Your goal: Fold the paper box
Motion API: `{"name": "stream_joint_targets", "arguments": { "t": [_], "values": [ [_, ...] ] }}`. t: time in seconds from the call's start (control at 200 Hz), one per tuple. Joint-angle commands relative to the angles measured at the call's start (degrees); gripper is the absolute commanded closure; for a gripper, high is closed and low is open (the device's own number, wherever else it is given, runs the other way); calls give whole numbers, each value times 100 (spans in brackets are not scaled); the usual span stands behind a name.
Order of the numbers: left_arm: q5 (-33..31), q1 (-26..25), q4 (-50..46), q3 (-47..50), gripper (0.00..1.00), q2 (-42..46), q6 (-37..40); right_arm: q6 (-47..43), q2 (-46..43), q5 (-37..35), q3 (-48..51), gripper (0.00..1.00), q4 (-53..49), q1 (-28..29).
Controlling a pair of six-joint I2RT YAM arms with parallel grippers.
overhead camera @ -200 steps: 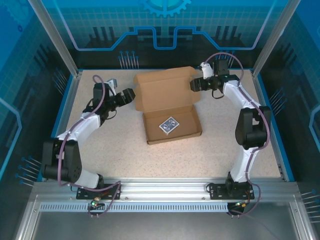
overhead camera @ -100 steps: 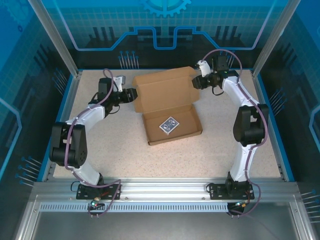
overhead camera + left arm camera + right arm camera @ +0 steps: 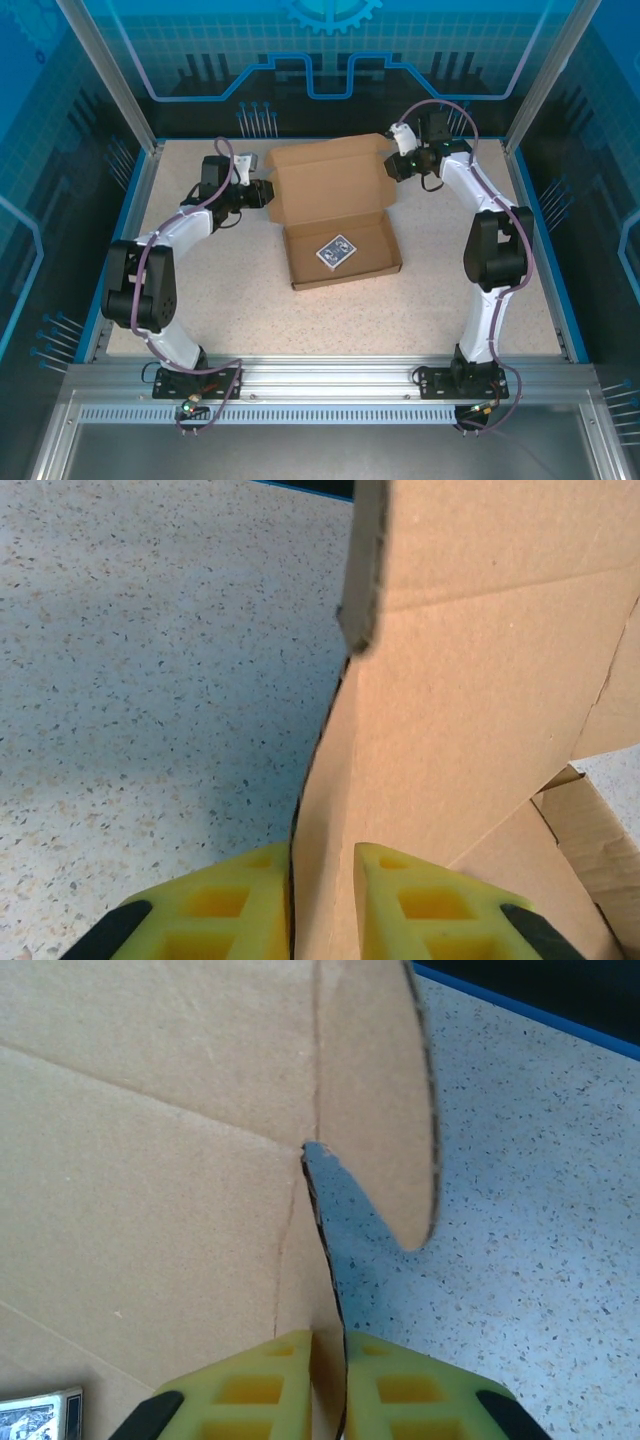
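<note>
The paper box (image 3: 330, 190) is brown cardboard, with its lid lying open toward the back and its shallow tray (image 3: 385, 262) toward the front. My left gripper (image 3: 268, 192) is at the lid's left edge. In the left wrist view its yellow fingers (image 3: 225, 905) flank the lid's side flap (image 3: 480, 680) and the left gripper (image 3: 322, 880) is closing on it. My right gripper (image 3: 390, 168) is at the lid's right edge. In the right wrist view the right gripper (image 3: 328, 1360) is shut on the cardboard edge (image 3: 150, 1160), below a rounded tab (image 3: 375, 1090).
A small blue-patterned card pack (image 3: 337, 251) lies inside the tray, and its corner shows in the right wrist view (image 3: 35, 1415). Speckled table (image 3: 230, 300) surrounds the box, bounded by blue edging and the frame's metal posts (image 3: 110, 80).
The right gripper has gone from open to shut on the lid's side edge, and the left is still closing. The left arm reached right to the lid's left edge, and the right gripper stayed in place.
</note>
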State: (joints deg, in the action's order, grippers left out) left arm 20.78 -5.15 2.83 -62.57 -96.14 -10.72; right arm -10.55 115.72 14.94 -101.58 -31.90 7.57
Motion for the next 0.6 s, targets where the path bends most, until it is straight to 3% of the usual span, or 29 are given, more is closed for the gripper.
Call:
{"name": "stream_joint_targets", "arguments": {
  "t": [0.0, 0.595],
  "values": [
    [-107, -39, -147, -55, 77, 270, 148, 51, -264, -172, 149, 88, -23, 61],
    [5, -162, -148, -589, 87, -215, 105, 382, -627, -63, 496, 92, 332, 148]
  ]
}}
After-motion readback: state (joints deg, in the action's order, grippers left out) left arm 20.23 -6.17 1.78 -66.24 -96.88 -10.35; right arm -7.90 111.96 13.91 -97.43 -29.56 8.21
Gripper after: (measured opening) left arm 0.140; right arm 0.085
